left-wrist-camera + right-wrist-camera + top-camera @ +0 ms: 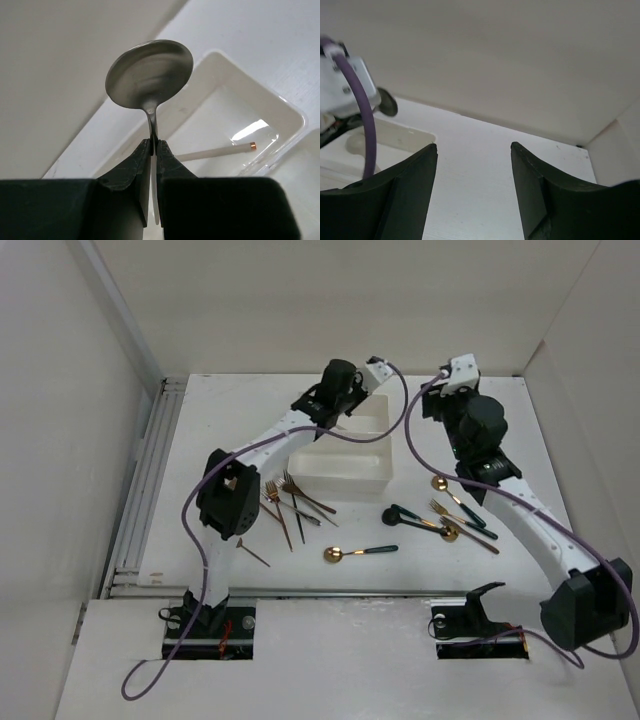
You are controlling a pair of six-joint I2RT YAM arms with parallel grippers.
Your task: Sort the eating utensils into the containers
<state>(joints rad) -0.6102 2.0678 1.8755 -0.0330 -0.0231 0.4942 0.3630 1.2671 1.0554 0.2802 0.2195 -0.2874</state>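
Nearest to us, on the table (210, 420) along the near side of the containers (340, 480), the loose utensils lie in two groups. Off the containers' near left corner we see a crossed bundle of copper forks (290, 502), slim and rosy, with one small copper piece (252, 552) lying apart, nearer still. Out from the containers' near wall lies a gold spoon (358, 551) with a dark green handle. Off the near right corner there is a black spoon (399, 517), and just beside it several gold pieces with dark handles (462, 522) overlap one another.

The containers themselves are two white shallow trays with rounded corners, joined along their long sides. In the left wrist view a slim pale handle with a copper tip (215, 151) rests inside one of them.

Above the far part of the containers, the left gripper (154, 145) is pinched tight on a spoon (150, 75), gripping its thin neck just under the bowl. The bowl is round and smooth and looks dull grey in this light, with a soft sheen across it.

Beyond the containers' far right corner, the right gripper (474, 165) hangs above the table with its fingers (405, 195) spread apart, and we see nothing between them.
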